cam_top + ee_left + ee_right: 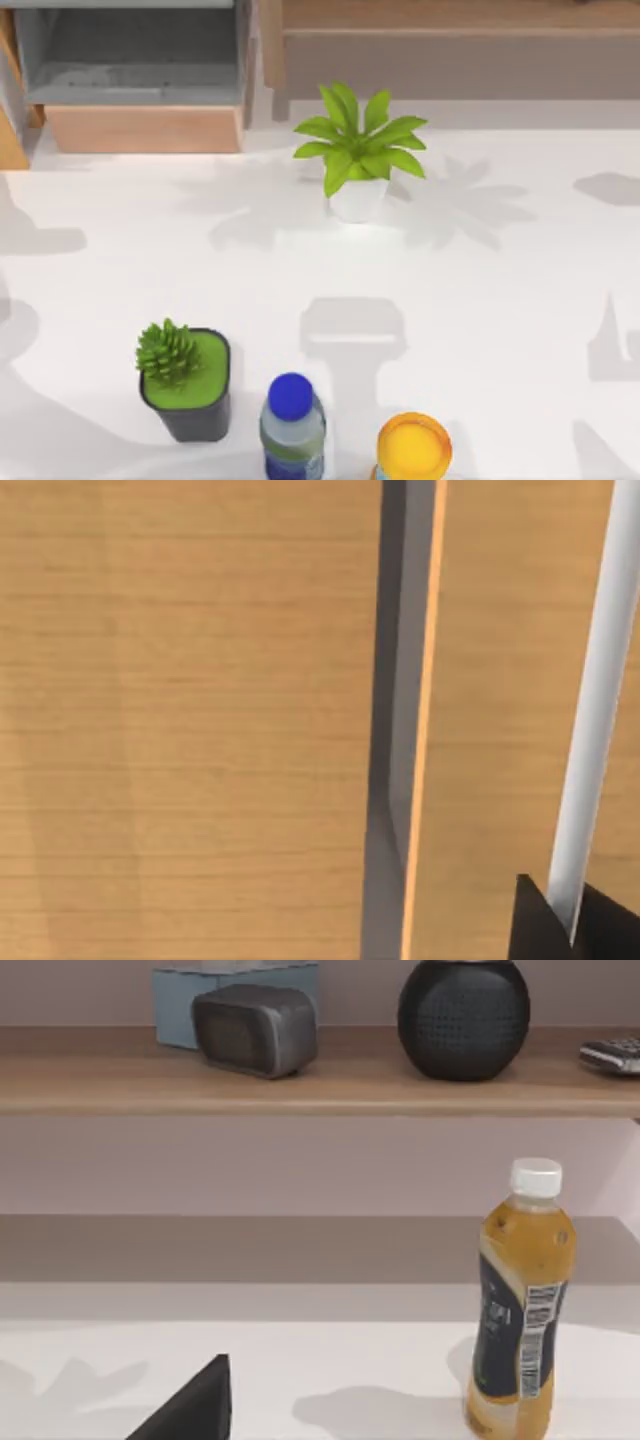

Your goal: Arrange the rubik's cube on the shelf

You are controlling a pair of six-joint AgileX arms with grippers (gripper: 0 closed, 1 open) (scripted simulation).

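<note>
The rubik's cube is out of view. The shelf (pixel 450 15) runs along the table's back right as a long tan ledge with a grey-brown panel under its front edge. The right wrist view faces the shelf (pixel 320 1088) from the table, with a dark corner of my right gripper (pixel 195 1412) at the picture's edge. In the left wrist view, a dark corner of my left gripper (pixel 560 928) hangs close over tan wooden boards (pixel 190 720).
A leafy plant in a white pot (pixel 358 160) stands mid-back. At the front stand a spiky plant in a dark pot (pixel 186 385), a blue-capped bottle (pixel 292 428) and an orange juice bottle (pixel 413 447). A grey compartment (pixel 140 60) is back left. The shelf bears a grey clock (pixel 255 1028) and a black speaker (pixel 463 1015).
</note>
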